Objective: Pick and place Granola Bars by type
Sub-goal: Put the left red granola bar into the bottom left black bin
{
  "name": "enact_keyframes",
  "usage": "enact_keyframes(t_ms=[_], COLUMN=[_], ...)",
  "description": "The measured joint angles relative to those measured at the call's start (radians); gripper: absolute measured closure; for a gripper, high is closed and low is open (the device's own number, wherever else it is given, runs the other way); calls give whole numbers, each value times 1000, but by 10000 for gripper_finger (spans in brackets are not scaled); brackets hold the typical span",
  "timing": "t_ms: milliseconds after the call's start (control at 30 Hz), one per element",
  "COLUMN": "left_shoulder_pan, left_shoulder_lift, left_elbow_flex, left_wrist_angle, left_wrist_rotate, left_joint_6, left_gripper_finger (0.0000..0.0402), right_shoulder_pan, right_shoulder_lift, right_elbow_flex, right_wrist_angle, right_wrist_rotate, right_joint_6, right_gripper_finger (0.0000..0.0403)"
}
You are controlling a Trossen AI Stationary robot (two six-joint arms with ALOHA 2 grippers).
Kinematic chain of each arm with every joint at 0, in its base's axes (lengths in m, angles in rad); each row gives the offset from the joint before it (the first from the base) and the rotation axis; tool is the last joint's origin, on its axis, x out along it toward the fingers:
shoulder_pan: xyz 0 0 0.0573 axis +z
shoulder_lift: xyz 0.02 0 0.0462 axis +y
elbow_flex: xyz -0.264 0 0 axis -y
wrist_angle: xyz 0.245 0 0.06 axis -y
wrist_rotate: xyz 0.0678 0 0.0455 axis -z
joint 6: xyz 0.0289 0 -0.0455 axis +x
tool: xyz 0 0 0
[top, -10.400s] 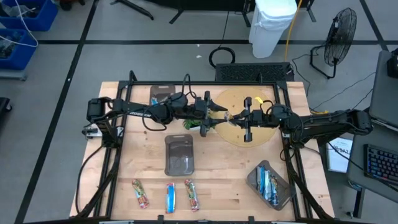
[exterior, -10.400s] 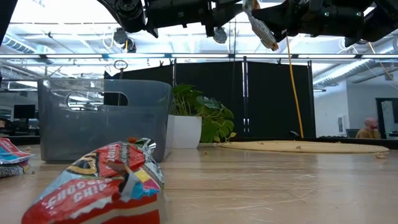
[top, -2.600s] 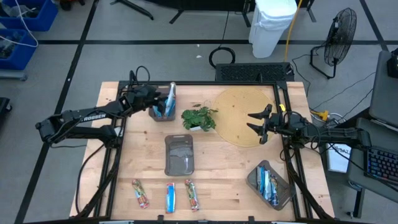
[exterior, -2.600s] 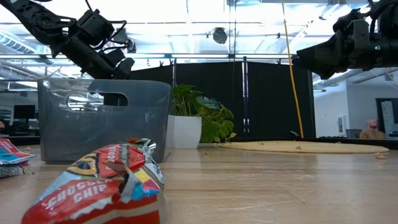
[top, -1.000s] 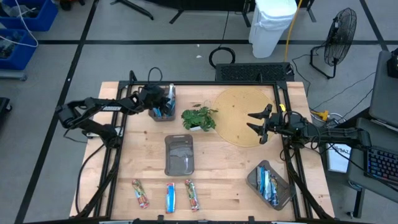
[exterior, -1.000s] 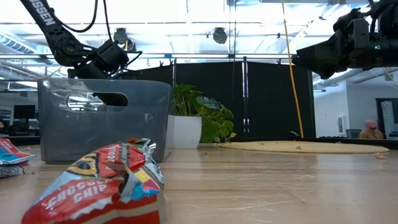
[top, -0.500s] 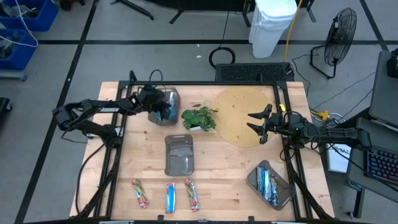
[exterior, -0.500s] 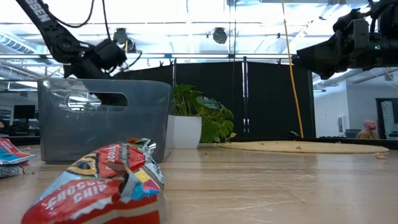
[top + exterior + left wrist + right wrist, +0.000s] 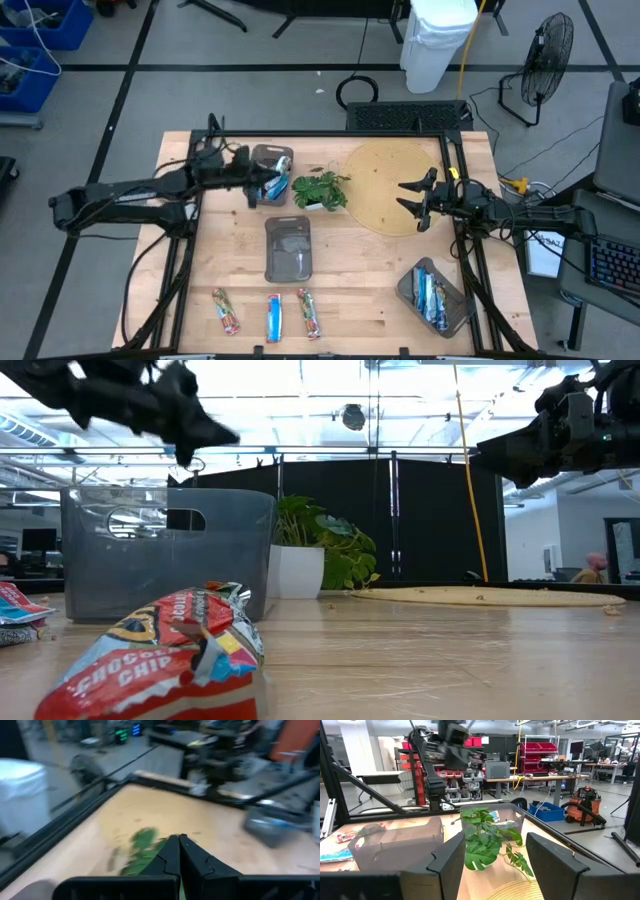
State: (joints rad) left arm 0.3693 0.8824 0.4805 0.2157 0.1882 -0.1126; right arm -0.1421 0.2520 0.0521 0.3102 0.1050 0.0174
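Three small wrapped granola bars (image 9: 268,316) lie in a row at the near edge of the wooden worktop (image 9: 352,270) – the high view shows this. Up close, the low view shows a red wrapper (image 9: 165,663) with the words "CHOCOLATE CHIP". More bars sit in two grey trays (image 9: 433,297), one (image 9: 271,173) by the left gripper (image 9: 262,183) – its fingers are pressed together, empty. Over the round tan mat (image 9: 388,184), the right gripper (image 9: 408,199) has its fingers wide.

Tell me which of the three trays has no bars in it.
The middle tray, alone at the table's centre; the far-left tray and near-right tray both hold bars.
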Motion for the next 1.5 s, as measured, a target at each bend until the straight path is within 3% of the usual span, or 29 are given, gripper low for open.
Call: enact_keyframes(t_ms=[167, 367, 533, 733, 833, 967, 1100, 1167, 1333, 1500], left_shoulder_pan=[-215, -545, -801, -1029, -1105, -1184, -1255, -1265, -1237, -1233], left_shoulder_lift=[-105, -131, -103, -42, 24, 191, 401, 495, 670, 787], left_elbow_flex=[0, 1, 1, 5, 63, 231, 463, 591, 863, 969], left_wrist_angle=[-87, -236, -376, -458, -598, -803, -859, -944, -1296, -1623], left_wrist_rotate=[-66, -378, -620, -718, -739, -738, -717, -673, -475, -188], left_joint_6=[60, 61, -188, -572, -751, -873, -678, -682, -1135, -1587], left_gripper_finger=[400, 401, 401, 401, 401, 401, 401, 401, 401, 401], right_shoulder_pan=[0, 0, 0, 0, 0, 0, 0, 0, 0, 0], right_shoulder_lift=[0, 0, 0, 0, 0, 0, 0, 0, 0, 0], right_elbow_flex=[0, 0, 0, 0, 0, 0, 0, 0, 0, 0], right_wrist_angle=[15, 15, 15, 14, 14, 14, 14, 14, 14, 14], right_wrist_rotate=[0, -1, -1, -1, -1, -1, -1, -1, -1, -1], right_joint_6=[-2, 3, 4, 5, 4, 5, 5, 5, 5, 5], right_gripper_finger=[202, 202, 202, 202, 202, 202, 202, 202, 202, 202])
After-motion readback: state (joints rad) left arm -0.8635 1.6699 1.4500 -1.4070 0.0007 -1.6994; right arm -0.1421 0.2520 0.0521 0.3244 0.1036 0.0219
